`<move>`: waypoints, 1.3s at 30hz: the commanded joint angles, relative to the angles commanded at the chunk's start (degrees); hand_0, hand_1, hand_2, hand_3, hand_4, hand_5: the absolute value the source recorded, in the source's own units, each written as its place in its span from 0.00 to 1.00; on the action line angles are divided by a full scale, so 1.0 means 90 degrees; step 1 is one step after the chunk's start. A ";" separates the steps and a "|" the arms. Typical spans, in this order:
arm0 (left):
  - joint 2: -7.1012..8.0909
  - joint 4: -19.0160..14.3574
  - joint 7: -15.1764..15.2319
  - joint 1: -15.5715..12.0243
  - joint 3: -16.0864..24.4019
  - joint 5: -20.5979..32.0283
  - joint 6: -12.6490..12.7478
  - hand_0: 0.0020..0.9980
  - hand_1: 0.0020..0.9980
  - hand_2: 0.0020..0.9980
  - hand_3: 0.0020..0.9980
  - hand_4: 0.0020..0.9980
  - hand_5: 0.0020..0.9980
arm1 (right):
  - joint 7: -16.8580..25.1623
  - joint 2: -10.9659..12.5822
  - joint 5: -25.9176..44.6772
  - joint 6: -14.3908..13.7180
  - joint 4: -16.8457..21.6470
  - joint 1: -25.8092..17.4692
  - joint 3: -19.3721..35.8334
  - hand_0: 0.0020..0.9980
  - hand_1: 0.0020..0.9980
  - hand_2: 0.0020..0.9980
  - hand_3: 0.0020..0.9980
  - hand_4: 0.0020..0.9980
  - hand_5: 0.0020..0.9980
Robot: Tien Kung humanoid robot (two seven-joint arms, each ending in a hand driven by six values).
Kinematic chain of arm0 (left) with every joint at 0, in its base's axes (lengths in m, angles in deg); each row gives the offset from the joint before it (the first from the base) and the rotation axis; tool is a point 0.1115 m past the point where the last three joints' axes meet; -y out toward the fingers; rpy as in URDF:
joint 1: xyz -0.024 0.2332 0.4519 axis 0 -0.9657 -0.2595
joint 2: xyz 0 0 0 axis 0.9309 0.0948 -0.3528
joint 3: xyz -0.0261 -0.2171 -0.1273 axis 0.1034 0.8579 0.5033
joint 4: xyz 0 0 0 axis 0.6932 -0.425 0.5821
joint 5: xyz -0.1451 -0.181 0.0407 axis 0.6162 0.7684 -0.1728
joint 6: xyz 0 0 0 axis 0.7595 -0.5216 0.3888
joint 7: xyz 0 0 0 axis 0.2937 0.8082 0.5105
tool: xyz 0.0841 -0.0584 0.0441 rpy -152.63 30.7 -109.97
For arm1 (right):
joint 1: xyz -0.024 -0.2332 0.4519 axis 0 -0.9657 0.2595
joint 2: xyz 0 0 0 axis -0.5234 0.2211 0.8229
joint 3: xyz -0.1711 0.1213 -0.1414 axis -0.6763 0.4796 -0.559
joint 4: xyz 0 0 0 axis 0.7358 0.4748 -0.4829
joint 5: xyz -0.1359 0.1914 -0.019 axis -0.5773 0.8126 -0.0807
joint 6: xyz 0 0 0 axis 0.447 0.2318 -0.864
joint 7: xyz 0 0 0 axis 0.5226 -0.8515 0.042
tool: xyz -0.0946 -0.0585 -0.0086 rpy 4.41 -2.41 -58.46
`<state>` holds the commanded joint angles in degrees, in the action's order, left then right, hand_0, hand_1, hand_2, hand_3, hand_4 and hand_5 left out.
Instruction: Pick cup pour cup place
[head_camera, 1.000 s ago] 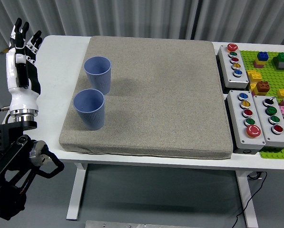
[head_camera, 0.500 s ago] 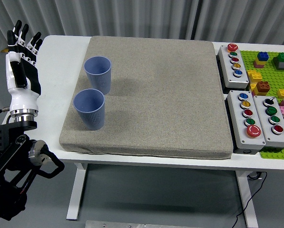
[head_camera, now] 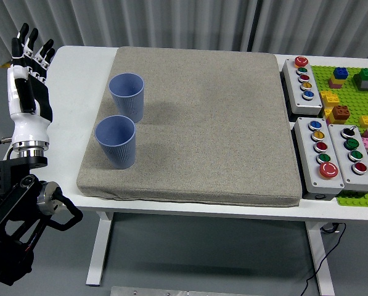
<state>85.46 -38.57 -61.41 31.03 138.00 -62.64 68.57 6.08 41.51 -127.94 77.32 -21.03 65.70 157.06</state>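
While the left hand (head_camera: 28, 74) is standing upright beside the white surface (head_camera: 79, 92) at its left edge, its fingers (head_camera: 24, 38) are pointing upward, straight and slightly spread, holding nothing. Seen from the head view, two blue cups are sitting upright on the grey mat (head_camera: 214, 123) near its left side: the far cup (head_camera: 127, 96) and the near cup (head_camera: 116, 140) are standing just beside one another, mouths open upward, and both are lying well apart from the hand. Along the right of the mat, three grey button boxes are resting on the surface: one far box (head_camera: 303, 78) and two near boxes (head_camera: 338, 155) side by side. Further right, a green baseplate (head_camera: 350, 92) is carrying coloured building blocks (head_camera: 340, 112).
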 joint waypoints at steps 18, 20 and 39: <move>0.0011 -0.0041 -0.0010 -0.0060 -0.0002 -0.0050 0.0051 0.86 0.86 0.97 0.97 0.86 1.00 | -0.0009 -0.0007 -0.0027 -0.0012 0.0006 -0.0047 0.0015 0.64 0.60 0.51 0.59 0.00 0.00; 0.0010 -0.0038 -0.0004 -0.0053 -0.0003 -0.0048 0.0057 0.86 0.86 0.97 0.97 0.86 1.00 | -0.0012 -0.0008 -0.0013 -0.0021 0.0007 -0.0048 0.0017 0.64 0.60 0.51 0.59 0.00 0.00; 0.0011 -0.0039 -0.0049 -0.0021 -0.0029 -0.0134 0.0092 0.86 0.86 0.97 0.97 0.87 1.00 | -0.0015 -0.0006 0.0017 -0.0028 0.0009 -0.0029 0.0000 0.64 0.60 0.51 0.59 0.00 0.00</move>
<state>85.55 -38.92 -61.85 30.84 137.74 -63.85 69.40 5.94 41.46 -127.79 77.07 -20.95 65.44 157.06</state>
